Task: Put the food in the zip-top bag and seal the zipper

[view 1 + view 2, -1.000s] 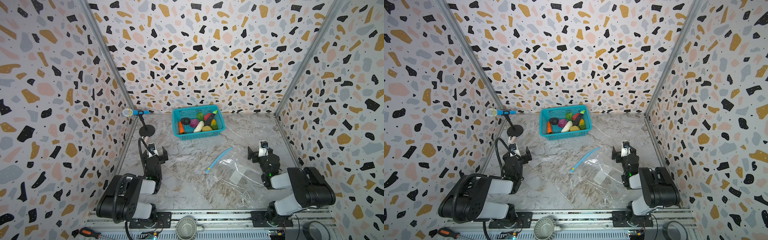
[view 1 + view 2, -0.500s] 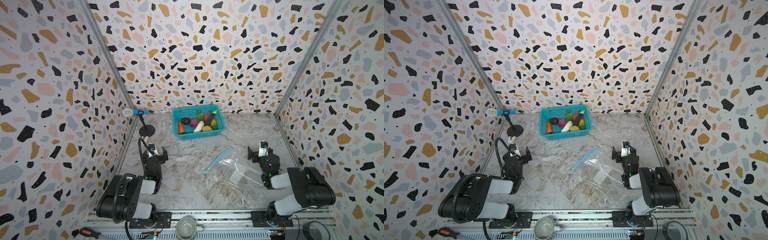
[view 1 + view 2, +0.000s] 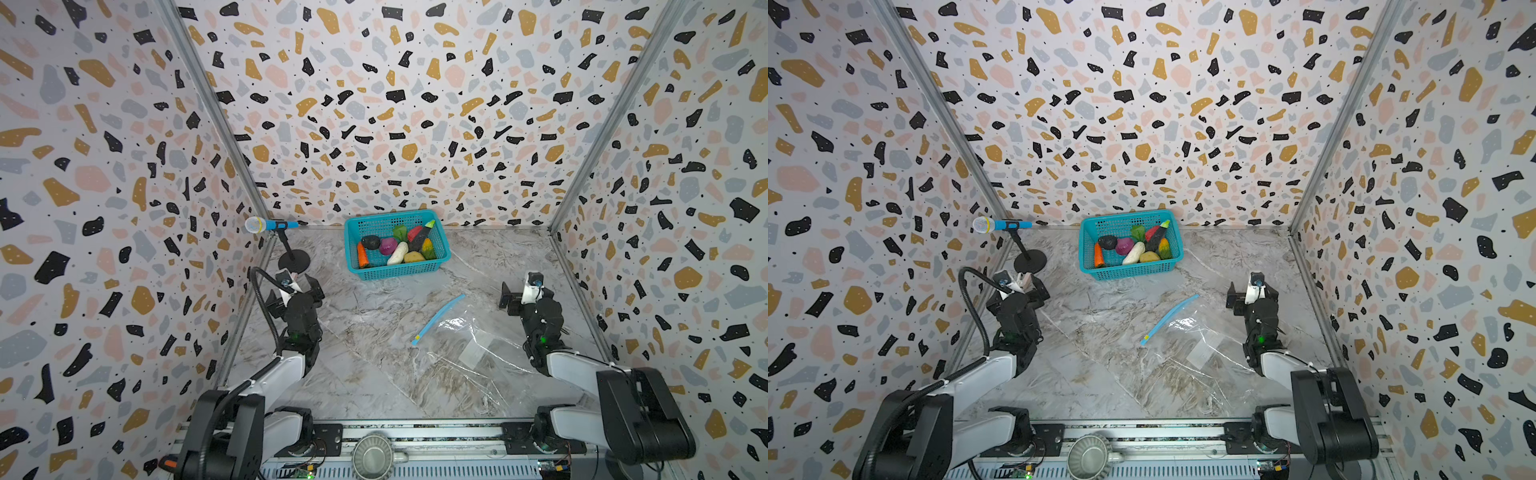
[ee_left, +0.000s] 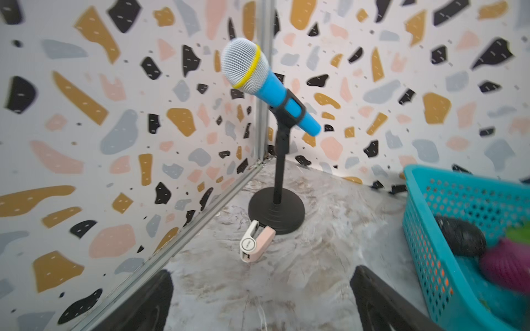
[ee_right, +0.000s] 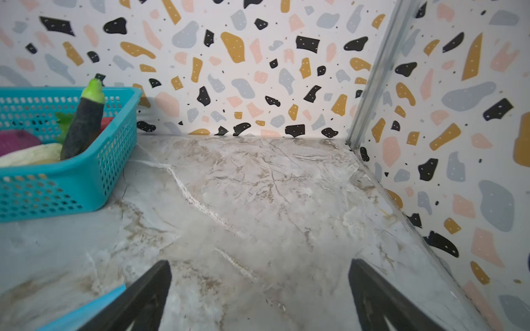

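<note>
Leftward first: mic (image 3: 270,225) on a black stand (image 3: 294,262) in the back-left corner, tight to the left wall, with a small pink item (image 4: 256,243) touching the stand's base. Just in front, left gripper (image 3: 295,291), jaws spread wide, gripping nothing, raised and close to the wall rail. From there to the middle, bare marble table (image 3: 365,332), wide and unobstructed.

At back centre, near the rear wall, teal basket (image 3: 399,270) holding all the food: carrot (image 3: 363,255) at its left, then dark lump (image 3: 370,242), onion (image 3: 387,246), radish (image 3: 397,253), leaves (image 3: 400,232), potato (image 3: 413,257), pepper (image 3: 414,232), eggplant (image 3: 420,239) leaning with its green tip past the rim, corn (image 3: 428,249).

Right of centre, well apart from the basket, clear bag (image 3: 478,382) lying flat and empty, white label (image 3: 473,352) up. Blue zipper (image 3: 438,319) running diagonally along its left edge, small yellowish tab (image 3: 414,342) at the near end.

Rightmost, right gripper (image 3: 525,291), jaws likewise spread, empty, over bare marble near the right wall, just past the bag's far corner.
</note>
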Robot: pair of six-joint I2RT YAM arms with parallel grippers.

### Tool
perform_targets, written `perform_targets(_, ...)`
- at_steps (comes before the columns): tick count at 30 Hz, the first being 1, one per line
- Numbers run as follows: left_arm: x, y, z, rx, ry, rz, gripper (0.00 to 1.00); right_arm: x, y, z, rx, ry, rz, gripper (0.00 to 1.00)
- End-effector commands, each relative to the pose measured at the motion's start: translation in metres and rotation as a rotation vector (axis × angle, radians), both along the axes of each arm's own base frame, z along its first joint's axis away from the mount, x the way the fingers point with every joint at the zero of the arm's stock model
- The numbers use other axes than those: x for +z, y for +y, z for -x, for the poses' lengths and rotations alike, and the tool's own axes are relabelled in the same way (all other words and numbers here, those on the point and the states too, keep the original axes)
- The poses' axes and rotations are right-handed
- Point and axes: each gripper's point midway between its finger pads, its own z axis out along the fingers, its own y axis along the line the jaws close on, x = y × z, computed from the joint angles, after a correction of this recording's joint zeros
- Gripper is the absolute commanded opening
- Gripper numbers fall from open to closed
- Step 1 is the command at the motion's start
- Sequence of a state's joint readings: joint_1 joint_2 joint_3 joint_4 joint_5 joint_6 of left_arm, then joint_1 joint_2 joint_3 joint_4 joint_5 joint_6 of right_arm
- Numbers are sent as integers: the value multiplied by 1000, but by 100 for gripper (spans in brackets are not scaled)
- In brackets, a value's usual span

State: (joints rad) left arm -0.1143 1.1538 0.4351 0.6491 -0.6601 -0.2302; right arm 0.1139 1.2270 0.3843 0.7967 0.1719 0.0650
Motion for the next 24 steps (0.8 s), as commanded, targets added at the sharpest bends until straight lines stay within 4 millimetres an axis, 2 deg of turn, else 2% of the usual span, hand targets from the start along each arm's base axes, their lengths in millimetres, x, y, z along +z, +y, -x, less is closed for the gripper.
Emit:
perform_targets(1, -11, 11, 6, 119, 99, 105, 100, -1, -4, 0, -80, 143, -110, 99)
perform_targets(4, -11, -4, -12, 56, 115, 226, 100, 2, 21, -7, -33, 189, -223, 99)
perform_targets(8, -15, -40, -45, -121, 178, 335, 99, -2, 104, -29, 283, 354, -397, 99)
perform_targets(11, -15, -66, -69, -254, 217, 382, 99, -5, 143, -48, 404, 472, -447, 99)
perform_targets(15, -16, -111, -108, -471, 244, 470, 100, -8, 167, -76, 472, 532, -508, 99)
perform_targets(18, -24, -134, -135, -565, 284, 531, 99, -9, 181, -98, 527, 563, -507, 99)
perform_targets(24, -42, -153, -173, -627, 299, 595, 100, -13, 200, -140, 605, 567, -496, 100)
